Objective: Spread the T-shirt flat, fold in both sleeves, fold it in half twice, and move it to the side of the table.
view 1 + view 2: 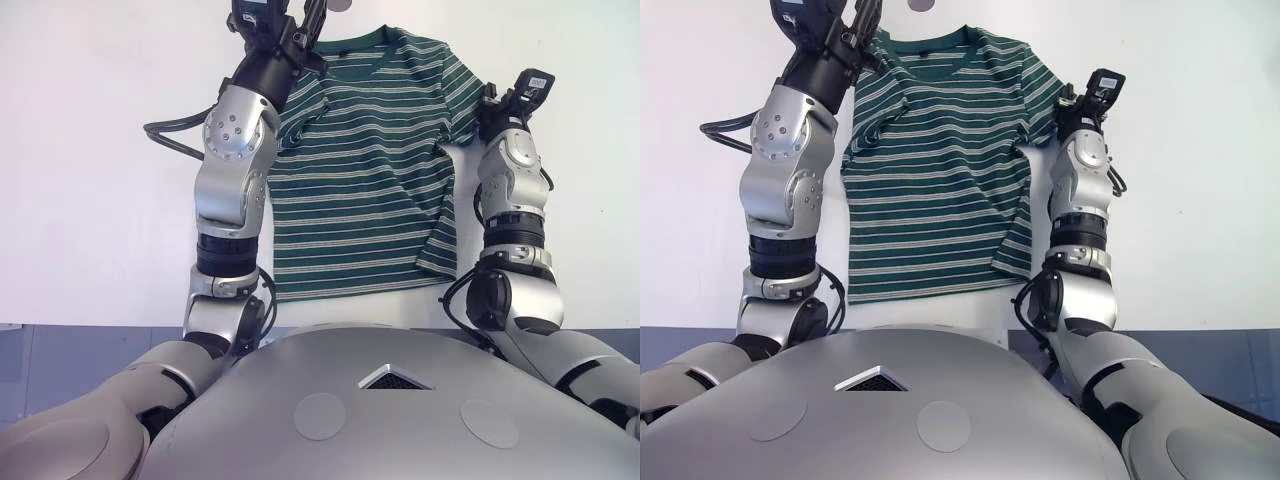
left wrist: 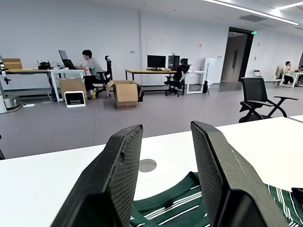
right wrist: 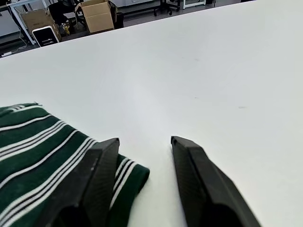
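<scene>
Left claw [image 2: 165,126]: released, wide gap between the two fingers [image 2: 118,184], nothing held. The fingers are black, wedge-shaped, with a fine grid texture on the inner pads. It hangs above the T-shirt [image 1: 360,180] at the neck end, with the collar [image 2: 182,189] just below and in front of the tips. It doesn't touch the cloth. A small round grey disc [image 2: 147,165] sits in the worktop [image 1: 80,200] just beyond this claw.

Right claw [image 3: 144,141]: also released, fingers apart, gripping nothing. It is low over the worktop at the outer edge of the shirt's right sleeve [image 3: 125,182]. The sleeve hem lies right by one finger, the other finger is over bare worktop. I can't tell if there is contact.

The T-shirt is soft knit, dark green with thin white stripes and a plain dark ribbed collar. It lies front up between the two claws, mostly flat with shallow wrinkles. The right sleeve is spread out toward the right claw. The left shoulder side is hidden under the left arm. The lower hem on the right claw's side is slightly curled.

The worktop is smooth, matt white.
</scene>
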